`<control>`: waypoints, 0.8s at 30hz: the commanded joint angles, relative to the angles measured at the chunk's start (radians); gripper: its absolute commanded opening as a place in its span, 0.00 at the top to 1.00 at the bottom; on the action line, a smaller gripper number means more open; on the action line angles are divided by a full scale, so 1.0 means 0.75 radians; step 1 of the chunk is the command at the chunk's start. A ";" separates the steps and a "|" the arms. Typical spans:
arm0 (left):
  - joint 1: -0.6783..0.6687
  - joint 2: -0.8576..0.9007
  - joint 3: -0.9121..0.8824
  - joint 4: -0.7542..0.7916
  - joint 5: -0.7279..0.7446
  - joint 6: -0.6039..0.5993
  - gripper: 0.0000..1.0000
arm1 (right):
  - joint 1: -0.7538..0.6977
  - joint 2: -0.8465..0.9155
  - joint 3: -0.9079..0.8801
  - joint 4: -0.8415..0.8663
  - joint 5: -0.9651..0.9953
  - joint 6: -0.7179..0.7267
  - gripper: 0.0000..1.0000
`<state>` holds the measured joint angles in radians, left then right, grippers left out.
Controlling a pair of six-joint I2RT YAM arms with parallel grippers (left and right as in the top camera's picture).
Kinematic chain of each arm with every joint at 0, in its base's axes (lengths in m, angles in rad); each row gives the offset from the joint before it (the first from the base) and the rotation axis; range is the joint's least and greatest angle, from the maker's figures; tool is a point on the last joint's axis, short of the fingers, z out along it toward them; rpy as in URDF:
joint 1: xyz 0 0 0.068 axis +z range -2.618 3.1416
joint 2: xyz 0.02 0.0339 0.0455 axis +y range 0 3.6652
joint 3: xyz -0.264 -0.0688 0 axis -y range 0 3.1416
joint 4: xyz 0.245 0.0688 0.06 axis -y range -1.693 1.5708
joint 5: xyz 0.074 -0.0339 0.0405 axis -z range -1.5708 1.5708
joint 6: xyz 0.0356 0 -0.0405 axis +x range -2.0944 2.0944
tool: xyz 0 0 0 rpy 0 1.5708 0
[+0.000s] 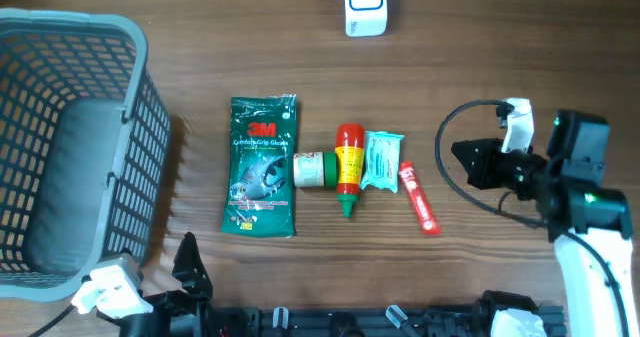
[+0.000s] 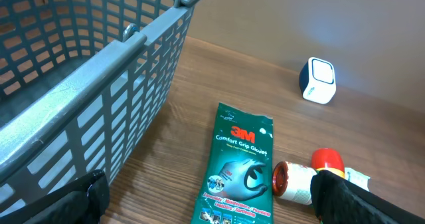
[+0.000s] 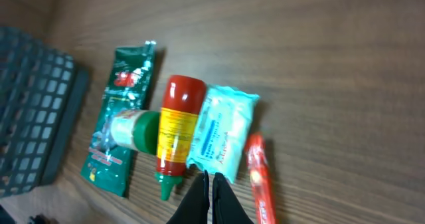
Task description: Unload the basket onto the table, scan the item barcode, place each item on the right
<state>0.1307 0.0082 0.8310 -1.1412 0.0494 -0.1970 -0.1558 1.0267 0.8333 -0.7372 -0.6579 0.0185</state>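
Right gripper [image 1: 466,163] clenched, empty, at 3 o'clock of the item row. Left gripper [image 1: 190,275] spread wide, idle. Wipes packet [image 1: 382,161], probably the target, lies mid-table, 6 o'clock of scanner [image 1: 366,5]. Light, soft, slippery, so pinch an edge seam.

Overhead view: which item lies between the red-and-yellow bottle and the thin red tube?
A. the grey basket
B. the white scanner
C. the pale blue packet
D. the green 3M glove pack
C: the pale blue packet lies between the red-and-yellow bottle and the thin red tube in the row of items.
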 commanded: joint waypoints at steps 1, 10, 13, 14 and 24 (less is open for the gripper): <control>-0.006 -0.005 0.001 0.005 -0.004 -0.008 0.00 | 0.002 0.006 0.020 -0.015 -0.052 -0.030 0.95; -0.006 -0.005 0.001 0.005 -0.004 -0.008 0.00 | 0.063 0.321 -0.060 -0.126 -0.002 0.211 0.29; -0.006 -0.005 0.001 0.005 -0.004 -0.008 0.00 | 0.246 0.452 -0.061 -0.091 0.117 0.343 0.46; -0.006 -0.005 0.001 0.005 -0.004 -0.008 0.00 | 0.331 0.472 -0.061 -0.080 0.252 0.426 0.46; -0.006 -0.005 0.001 0.005 -0.004 -0.008 0.00 | 0.852 0.559 -0.061 -0.052 1.196 0.907 0.35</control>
<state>0.1307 0.0082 0.8310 -1.1412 0.0494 -0.1970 0.4553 1.4094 0.7940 -0.8021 0.0383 0.6125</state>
